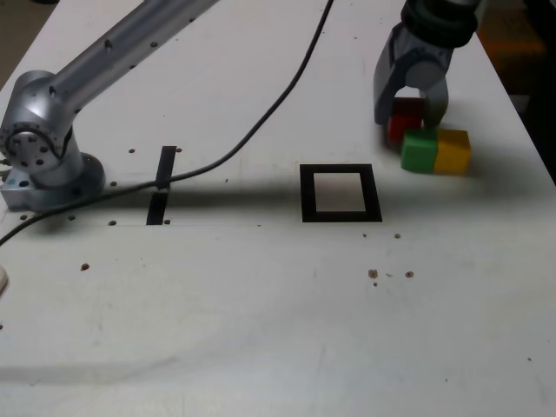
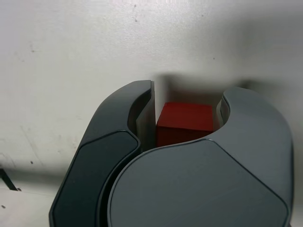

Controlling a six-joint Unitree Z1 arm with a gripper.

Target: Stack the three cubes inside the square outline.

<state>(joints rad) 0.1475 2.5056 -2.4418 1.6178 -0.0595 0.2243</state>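
White table (image 1: 261,330); claw (image 1: 410,113) clamped around red cube (image 2: 184,124), apparently gripping.

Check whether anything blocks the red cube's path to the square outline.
Nothing visible does. The pincer is shut on the red cube; the bare table lies between it and the empty square outline. The green cube and yellow cube sit aside.

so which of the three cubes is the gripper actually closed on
The red cube. It sits between the fingers of the gripper, which are shut on it. The green cube and yellow cube stand side by side just in front, outside the jaws.
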